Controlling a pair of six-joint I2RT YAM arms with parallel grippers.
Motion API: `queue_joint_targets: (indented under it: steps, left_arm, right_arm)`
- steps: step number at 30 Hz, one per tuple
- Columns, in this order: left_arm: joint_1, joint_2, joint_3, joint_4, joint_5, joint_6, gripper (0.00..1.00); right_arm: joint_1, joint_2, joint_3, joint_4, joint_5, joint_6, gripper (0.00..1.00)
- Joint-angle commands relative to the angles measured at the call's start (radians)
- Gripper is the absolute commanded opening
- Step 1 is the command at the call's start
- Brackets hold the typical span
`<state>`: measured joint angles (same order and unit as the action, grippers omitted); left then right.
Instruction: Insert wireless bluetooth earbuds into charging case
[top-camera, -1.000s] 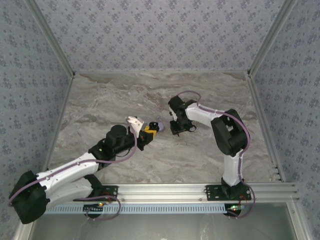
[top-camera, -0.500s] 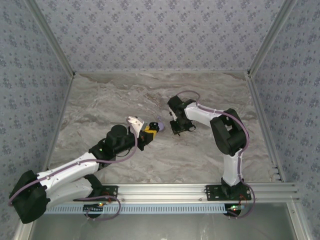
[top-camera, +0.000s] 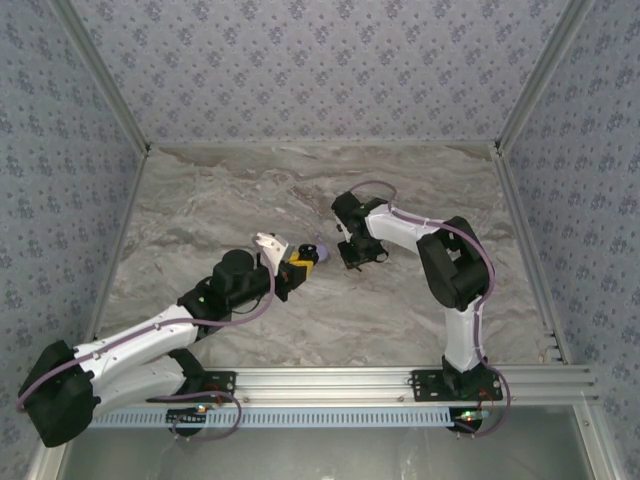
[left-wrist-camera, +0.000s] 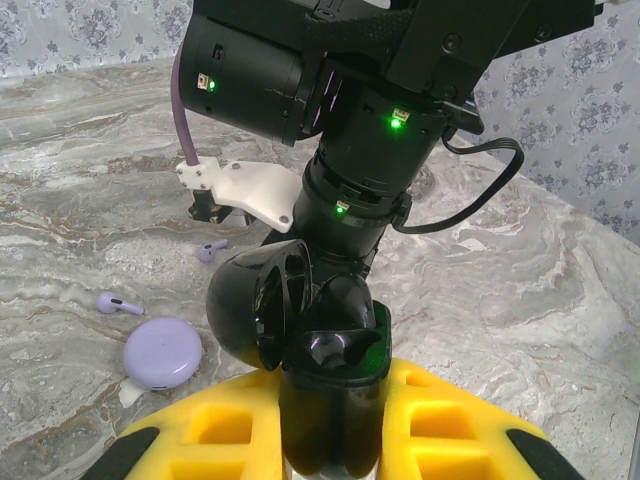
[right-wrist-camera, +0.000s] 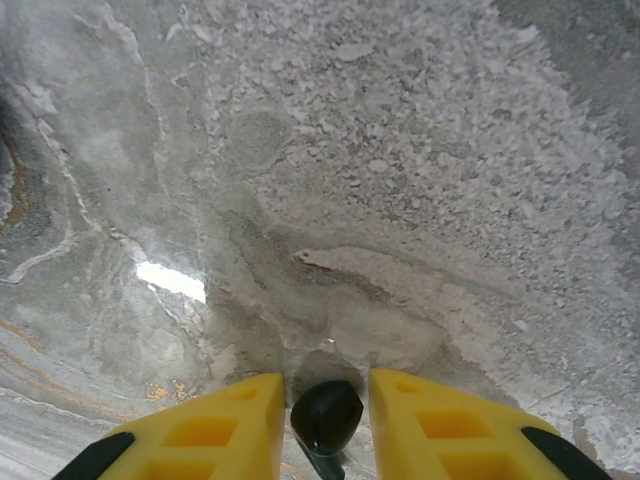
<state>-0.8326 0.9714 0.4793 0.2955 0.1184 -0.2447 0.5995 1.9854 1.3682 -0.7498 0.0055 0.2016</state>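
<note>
Surface: a marble-patterned tabletop (top-camera: 200, 200), grey-white with brownish veins, is spreading from the near rail to the far wall; in the right wrist view it is showing a bright glare patch.
Room: walls (top-camera: 320, 70) papered in a blue-grey floral print are closing in the left, far and right sides, and an aluminium rail (top-camera: 330, 380) is running along the near edge.
Left gripper (left-wrist-camera: 335, 425): its yellow fingers are clamping the charging case (left-wrist-camera: 335, 355) from both sides. In the top view it is sitting near the middle of the table (top-camera: 300, 264).
Charging case: it is being held upright off the table with its round lid (left-wrist-camera: 250, 310) swung open to the left.
Right gripper (right-wrist-camera: 325, 395): it is holding its part-open yellow fingers around a black earbud (right-wrist-camera: 325, 415), not yet closed on it, pointing down close over bare marble – just right of the left gripper in the top view (top-camera: 352, 258).
Right arm (left-wrist-camera: 380, 150): it is looming just beyond the open case, green lights glowing.
Other things: a lavender disc (left-wrist-camera: 162, 352) and two lavender earbuds (left-wrist-camera: 118, 303) (left-wrist-camera: 212, 248) are lying on the marble left of the case, each apart from the others.
</note>
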Motion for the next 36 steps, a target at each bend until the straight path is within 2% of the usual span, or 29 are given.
queue_joint_targets:
  steps: [1,7,15,27,36]
  left_arm:
    - [-0.005,-0.008,0.032,0.037,0.012,-0.007,0.16]
    - [-0.005,-0.006,0.035,0.037,0.009,-0.006,0.16]
    - [-0.005,-0.003,0.036,0.032,0.009,-0.004,0.16]
    - [-0.006,0.013,0.042,0.034,0.013,-0.006,0.16]
    - [-0.006,0.057,0.038,0.065,0.019,-0.024,0.16]
  right_arm:
    - [0.019,0.048,0.014,-0.009,-0.029,0.005,0.30]
    - [0.021,0.073,0.019,-0.007,-0.030,0.001,0.31]
    - [0.018,0.075,0.016,-0.008,-0.006,0.019,0.26]
    - [-0.075,-0.029,-0.063,0.039,0.019,0.148,0.22]
    - [-0.126,-0.119,-0.161,0.143,-0.068,0.168,0.22]
